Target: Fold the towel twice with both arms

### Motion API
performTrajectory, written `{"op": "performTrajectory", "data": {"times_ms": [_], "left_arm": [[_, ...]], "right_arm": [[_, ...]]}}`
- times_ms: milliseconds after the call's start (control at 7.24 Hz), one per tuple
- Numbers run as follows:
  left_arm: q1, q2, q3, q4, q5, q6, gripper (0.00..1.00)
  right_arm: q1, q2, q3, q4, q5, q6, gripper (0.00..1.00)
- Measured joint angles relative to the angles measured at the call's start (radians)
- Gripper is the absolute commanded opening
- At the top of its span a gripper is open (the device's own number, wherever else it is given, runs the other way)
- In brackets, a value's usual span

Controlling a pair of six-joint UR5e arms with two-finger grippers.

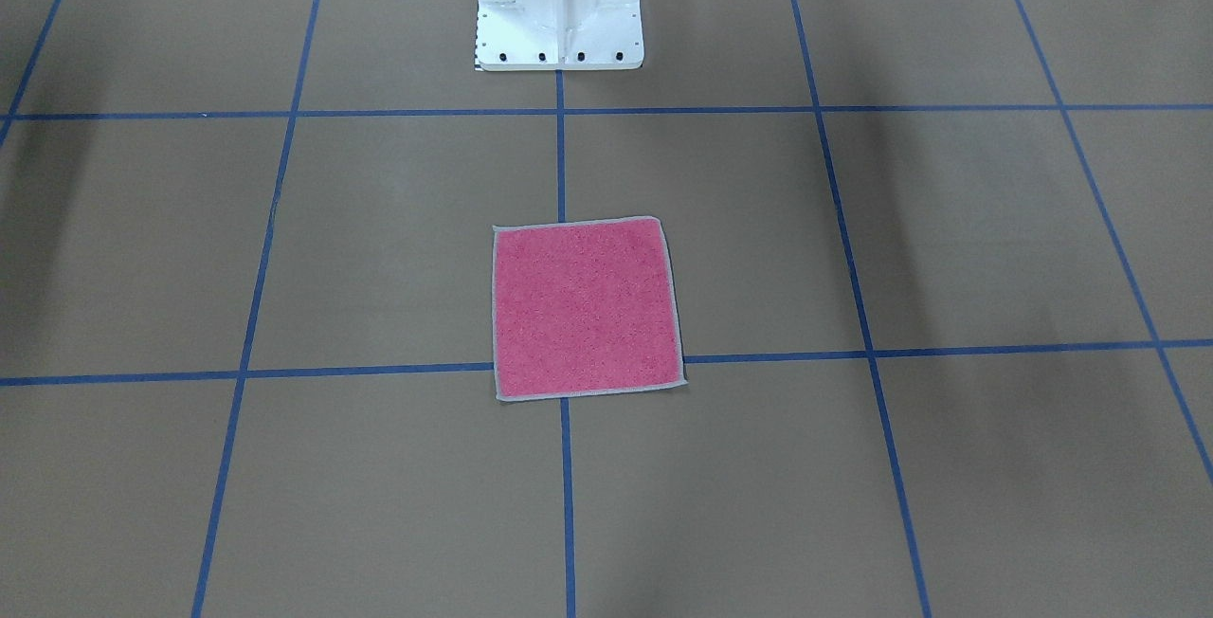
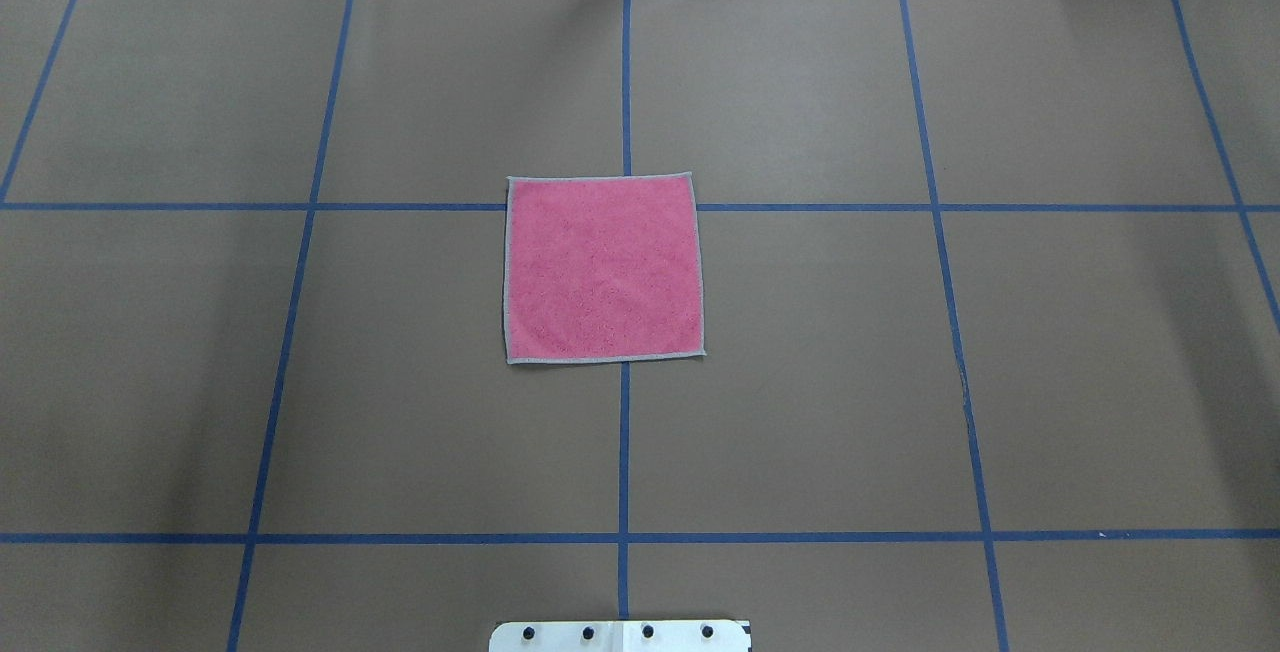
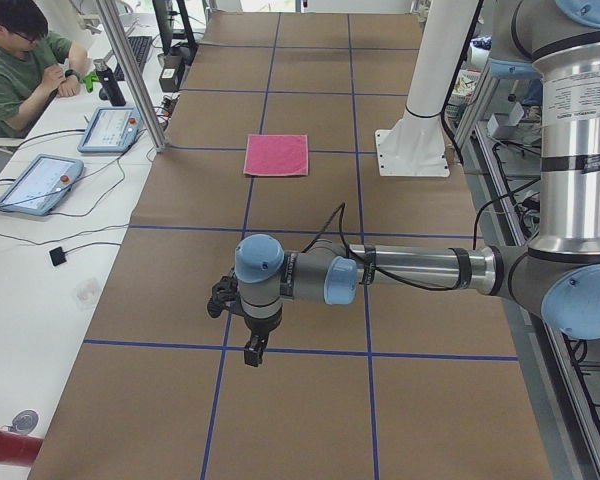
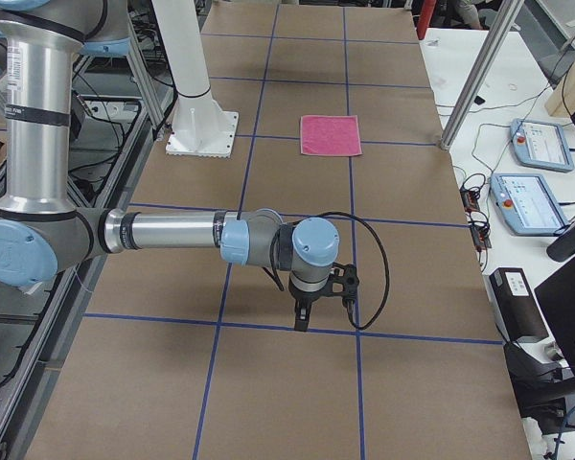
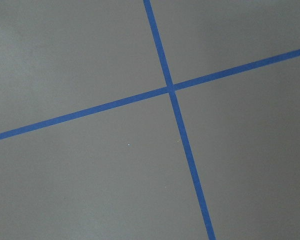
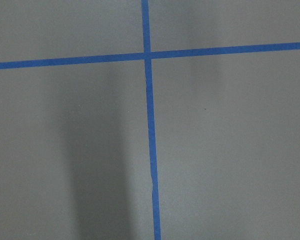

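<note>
The towel [image 2: 603,269] lies flat and unfolded, pink face up with a light grey border, at the middle of the table; it also shows in the front view [image 1: 587,309], the left side view [image 3: 276,155] and the right side view [image 4: 331,134]. My left gripper [image 3: 253,352] hangs above the table far from the towel, toward the table's left end. My right gripper [image 4: 302,320] hangs above the table far toward the right end. Both show only in the side views, so I cannot tell whether they are open or shut.
The white pedestal base [image 1: 559,7] stands at the table's near edge. Blue tape lines [image 2: 624,452] grid the brown table. A seated operator [image 3: 20,70], tablets [image 3: 38,183] and cables lie on the side bench. Aluminium posts [image 4: 479,72] stand at the table's far edge.
</note>
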Motion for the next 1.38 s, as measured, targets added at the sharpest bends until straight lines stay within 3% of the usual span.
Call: {"op": "performTrajectory", "data": {"times_ms": [1382], "left_arm": [[0.005,-0.026,0.060,-0.045,-0.013,-0.006,1.00]], "right_arm": [[-0.002,0.042,0.010,0.001,0.007,0.000,1.00]]}}
